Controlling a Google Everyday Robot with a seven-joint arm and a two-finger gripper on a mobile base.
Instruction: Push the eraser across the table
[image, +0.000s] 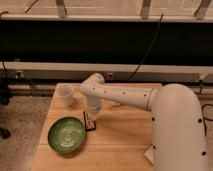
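Note:
The eraser (89, 122) is a small reddish block with a dark edge, lying on the wooden table (125, 140) just right of the green plate (66, 135). My gripper (93, 113) hangs from the white arm directly above and behind the eraser, its tip at the eraser's far end. The arm reaches in from the right, and its big white body fills the lower right of the view.
A clear plastic cup (65, 94) stands at the table's back left corner. The green plate sits at the front left, close to the eraser. A black wall panel and cables run behind the table. The floor lies to the left.

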